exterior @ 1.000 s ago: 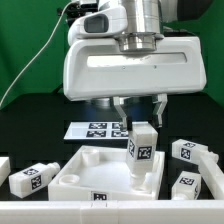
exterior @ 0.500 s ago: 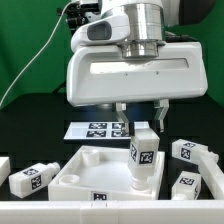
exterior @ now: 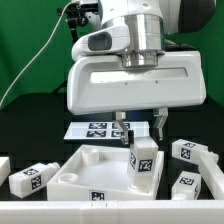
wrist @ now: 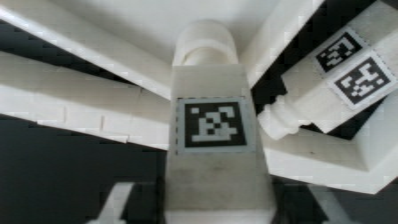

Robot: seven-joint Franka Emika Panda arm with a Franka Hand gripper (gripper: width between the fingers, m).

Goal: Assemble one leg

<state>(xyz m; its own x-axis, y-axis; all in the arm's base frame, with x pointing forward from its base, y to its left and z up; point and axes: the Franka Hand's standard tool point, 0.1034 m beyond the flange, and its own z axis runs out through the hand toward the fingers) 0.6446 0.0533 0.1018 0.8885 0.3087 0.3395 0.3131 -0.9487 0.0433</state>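
A white leg (exterior: 142, 165) with a square tag stands upright in the near right corner of the large white tray-like piece (exterior: 85, 170). My gripper (exterior: 141, 131) hangs right above it. It is closed on the leg, and its two fingers (exterior: 122, 129) reach down on either side of the leg's top and grip it. In the wrist view the leg (wrist: 214, 120) fills the middle and runs between the fingers (wrist: 121, 200), which touch it.
Other tagged legs lie round the tray: one at the exterior view's left (exterior: 32, 178) and two at its right (exterior: 186, 150) (exterior: 186, 184). The marker board (exterior: 95, 129) lies behind the tray. A white rail (exterior: 110, 210) runs along the front.
My gripper has come down with the upright leg in its fingers. The tray has shifted slightly to the left.
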